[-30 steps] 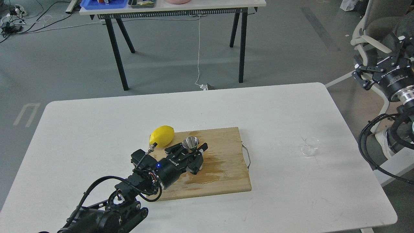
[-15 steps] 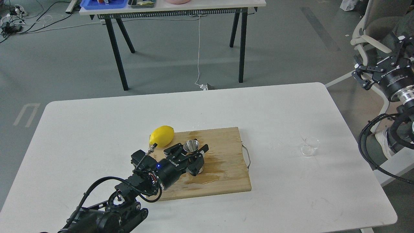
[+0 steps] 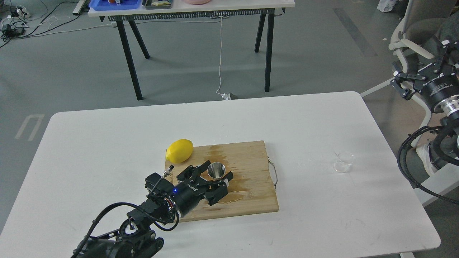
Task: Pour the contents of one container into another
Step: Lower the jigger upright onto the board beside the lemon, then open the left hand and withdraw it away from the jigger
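A small clear glass cup (image 3: 343, 162) sits on the white table (image 3: 107, 143), far right. The steel jigger (image 3: 216, 170) stands upright on a wet wooden cutting board (image 3: 247, 193), between the left gripper's (image 3: 216, 175) spread fingers. A lemon (image 3: 179, 150) lies just left. The right gripper (image 3: 403, 84), raised off-table, is unclear.

On our table (image 3: 107, 143) the cutting board (image 3: 247, 200) sits near the middle. The jigger (image 3: 216, 169) stands upright on the middle of the board, between the spread fingers of our left gripper (image 3: 216, 175). The lemon (image 3: 179, 150) lies at the board's far left corner. The glass cup (image 3: 343, 161) stands well right of the board. Our right gripper (image 3: 407, 84) hangs beyond the table's right edge.
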`<state>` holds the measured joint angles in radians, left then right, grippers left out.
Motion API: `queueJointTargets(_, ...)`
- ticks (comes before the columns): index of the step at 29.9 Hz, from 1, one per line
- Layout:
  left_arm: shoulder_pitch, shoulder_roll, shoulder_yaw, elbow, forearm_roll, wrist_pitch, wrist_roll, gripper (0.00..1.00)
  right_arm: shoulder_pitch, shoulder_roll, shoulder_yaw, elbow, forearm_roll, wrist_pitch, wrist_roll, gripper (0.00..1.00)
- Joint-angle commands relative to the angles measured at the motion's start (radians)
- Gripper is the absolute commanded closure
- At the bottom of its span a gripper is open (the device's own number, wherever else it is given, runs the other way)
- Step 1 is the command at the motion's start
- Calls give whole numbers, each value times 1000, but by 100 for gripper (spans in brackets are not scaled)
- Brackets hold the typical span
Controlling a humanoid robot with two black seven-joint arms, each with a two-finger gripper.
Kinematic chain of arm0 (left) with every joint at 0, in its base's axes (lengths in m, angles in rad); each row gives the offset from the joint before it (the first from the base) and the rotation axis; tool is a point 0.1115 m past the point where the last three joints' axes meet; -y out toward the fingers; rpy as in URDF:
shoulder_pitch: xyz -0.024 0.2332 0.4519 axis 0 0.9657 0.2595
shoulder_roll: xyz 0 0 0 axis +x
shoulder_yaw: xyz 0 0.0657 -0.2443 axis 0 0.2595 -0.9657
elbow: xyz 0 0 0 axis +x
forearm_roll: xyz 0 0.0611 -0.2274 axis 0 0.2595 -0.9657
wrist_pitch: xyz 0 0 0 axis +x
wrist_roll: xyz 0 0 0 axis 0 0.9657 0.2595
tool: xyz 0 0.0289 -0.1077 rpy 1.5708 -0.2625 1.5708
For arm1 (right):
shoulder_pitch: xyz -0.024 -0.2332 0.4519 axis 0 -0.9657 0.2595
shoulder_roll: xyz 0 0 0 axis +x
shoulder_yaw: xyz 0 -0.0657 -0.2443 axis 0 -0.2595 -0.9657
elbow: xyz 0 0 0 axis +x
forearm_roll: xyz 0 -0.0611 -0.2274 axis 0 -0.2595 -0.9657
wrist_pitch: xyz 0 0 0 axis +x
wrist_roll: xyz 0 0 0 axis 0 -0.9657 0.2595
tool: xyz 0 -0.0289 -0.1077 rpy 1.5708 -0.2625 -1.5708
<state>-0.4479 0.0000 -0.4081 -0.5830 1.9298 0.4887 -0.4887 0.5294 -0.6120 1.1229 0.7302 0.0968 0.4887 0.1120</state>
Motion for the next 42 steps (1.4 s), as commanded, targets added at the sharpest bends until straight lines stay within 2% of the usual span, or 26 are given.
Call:
queueJointTargets(1,11,0,0,0,0,0,0,1,0,0,0,0,0,0,0,1)
queueJointTargets(19,66,0,-1,-3,0,0,0,1,-3,0,-2,0,0,0,0,1)
queueJointTargets(31,106,2,-17,-83,0,0,0,1,-8,5,-3,0,0,0,0,1)
queueJointTargets(42,106,44,-20,-84,-3,0,0,1,-8,5,-2,2,0,0,0,1)
